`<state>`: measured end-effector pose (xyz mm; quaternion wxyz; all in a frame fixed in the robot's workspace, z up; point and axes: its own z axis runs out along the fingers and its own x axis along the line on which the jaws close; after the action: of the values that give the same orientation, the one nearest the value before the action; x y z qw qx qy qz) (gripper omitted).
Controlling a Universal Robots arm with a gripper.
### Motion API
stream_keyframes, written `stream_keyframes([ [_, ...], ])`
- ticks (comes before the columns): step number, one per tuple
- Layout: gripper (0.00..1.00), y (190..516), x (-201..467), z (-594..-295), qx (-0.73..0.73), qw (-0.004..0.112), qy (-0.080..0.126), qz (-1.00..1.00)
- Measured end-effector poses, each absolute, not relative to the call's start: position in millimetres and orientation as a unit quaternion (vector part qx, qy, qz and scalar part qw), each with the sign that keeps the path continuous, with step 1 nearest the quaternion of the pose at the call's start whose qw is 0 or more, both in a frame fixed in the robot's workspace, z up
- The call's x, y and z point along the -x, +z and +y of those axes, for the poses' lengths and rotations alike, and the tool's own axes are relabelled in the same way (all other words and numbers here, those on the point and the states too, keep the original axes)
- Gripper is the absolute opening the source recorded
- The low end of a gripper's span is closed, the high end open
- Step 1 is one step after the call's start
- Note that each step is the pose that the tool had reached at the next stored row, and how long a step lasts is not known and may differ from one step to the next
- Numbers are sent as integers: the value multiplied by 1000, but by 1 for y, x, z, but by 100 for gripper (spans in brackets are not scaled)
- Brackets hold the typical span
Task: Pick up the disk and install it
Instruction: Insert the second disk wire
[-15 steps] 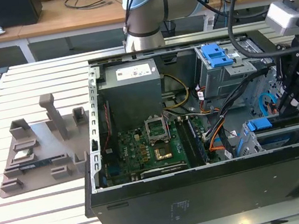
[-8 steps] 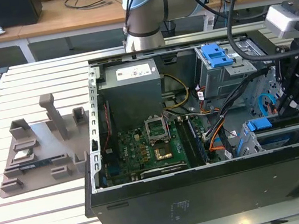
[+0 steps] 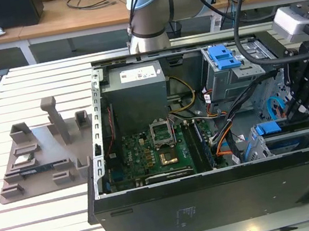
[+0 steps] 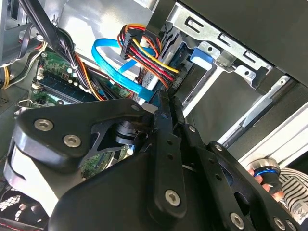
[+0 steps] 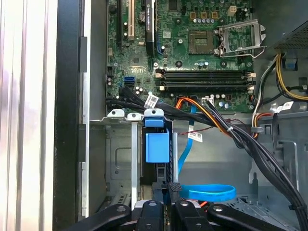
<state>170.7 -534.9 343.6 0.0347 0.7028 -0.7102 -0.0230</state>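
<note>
At the exterior view's right, the gripper [image 3: 297,109] sits closed at the disk [image 3: 291,127]; its blue rails ride the bay's [image 3: 269,152] slots, so it goes in edge-first.

The hand [image 5: 172,199] hides part of the disk [image 5: 157,148] in its bay.

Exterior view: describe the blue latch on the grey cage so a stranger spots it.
Find the open black computer case; at its far side, to the exterior view's right of the grey power-supply box, stands a grey metal cage. The blue plastic latch lies on its top, higher than the blue rails near the black gripper.
</note>
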Motion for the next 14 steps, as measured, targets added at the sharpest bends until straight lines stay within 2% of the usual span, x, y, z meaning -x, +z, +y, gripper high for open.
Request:
stream_keyframes([
  [4, 16, 345, -171, -535, -703, 33, -24, -710],
  [7, 16, 346, -171, -536, -703, 21, -37, -709],
  [14, 16, 345, -171, -540, -703, 21, -37, -709],
])
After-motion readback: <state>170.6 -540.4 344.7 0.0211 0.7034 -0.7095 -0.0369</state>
